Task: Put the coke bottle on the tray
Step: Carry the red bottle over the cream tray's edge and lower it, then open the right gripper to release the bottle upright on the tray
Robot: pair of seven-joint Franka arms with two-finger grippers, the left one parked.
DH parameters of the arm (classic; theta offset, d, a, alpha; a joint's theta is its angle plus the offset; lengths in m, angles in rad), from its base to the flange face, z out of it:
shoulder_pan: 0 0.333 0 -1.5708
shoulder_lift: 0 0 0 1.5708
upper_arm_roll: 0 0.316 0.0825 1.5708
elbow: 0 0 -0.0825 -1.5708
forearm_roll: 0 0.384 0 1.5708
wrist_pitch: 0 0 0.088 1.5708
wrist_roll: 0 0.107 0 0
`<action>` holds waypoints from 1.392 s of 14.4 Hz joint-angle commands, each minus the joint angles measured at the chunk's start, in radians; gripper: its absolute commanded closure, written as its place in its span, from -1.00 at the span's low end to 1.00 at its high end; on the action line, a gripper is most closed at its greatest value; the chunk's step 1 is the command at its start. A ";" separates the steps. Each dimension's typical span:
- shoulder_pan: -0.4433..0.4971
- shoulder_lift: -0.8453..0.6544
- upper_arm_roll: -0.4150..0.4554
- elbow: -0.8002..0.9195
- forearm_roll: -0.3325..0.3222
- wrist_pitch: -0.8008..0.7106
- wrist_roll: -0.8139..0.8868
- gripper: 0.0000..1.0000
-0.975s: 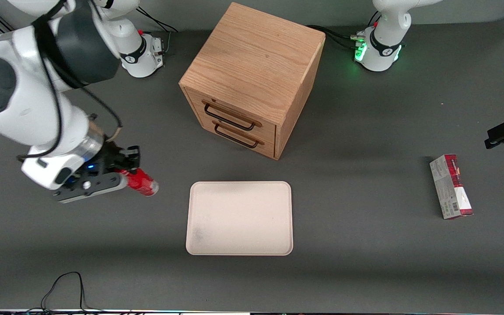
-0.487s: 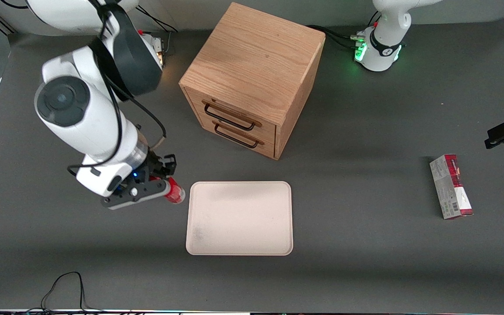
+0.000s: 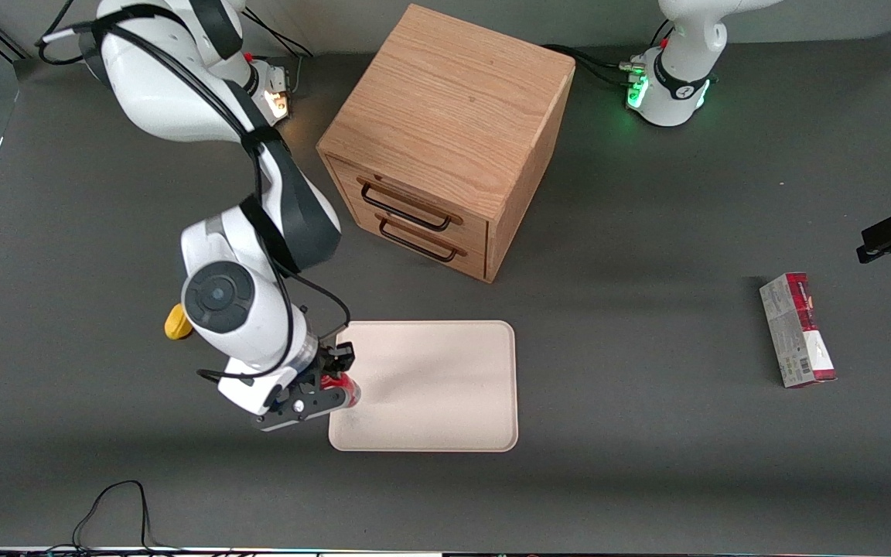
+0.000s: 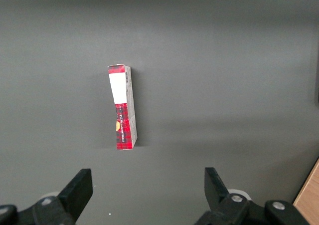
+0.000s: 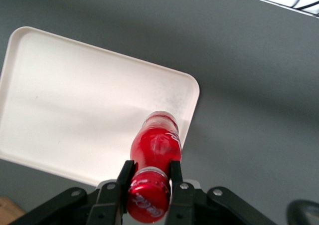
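My right gripper (image 3: 331,387) (image 5: 149,172) is shut on the neck of the small red coke bottle (image 3: 339,386) (image 5: 156,147), just below its red cap. The bottle hangs in the air, base pointing down, over the corner of the cream-beige tray (image 3: 434,387) (image 5: 75,110) that lies nearest the front camera and toward the working arm's end. The bottle's clear base shows above the tray's rim. The tray lies flat on the dark table with nothing on it.
A wooden drawer cabinet (image 3: 445,139) with two dark handles stands farther from the front camera than the tray. A yellow lump (image 3: 175,322) lies beside my arm. A red-and-grey carton (image 3: 797,329) (image 4: 122,107) lies toward the parked arm's end.
My gripper has carried the coke bottle from the working arm's end of the table to over the tray's near corner. The yellow lump has come into view.
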State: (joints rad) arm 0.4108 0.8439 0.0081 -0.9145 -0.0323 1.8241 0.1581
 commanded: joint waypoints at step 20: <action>-0.004 -0.006 0.006 0.020 -0.011 -0.055 0.108 -1.00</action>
State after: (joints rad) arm 0.4067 0.9132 0.0080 -0.8843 -0.0324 1.8575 0.1970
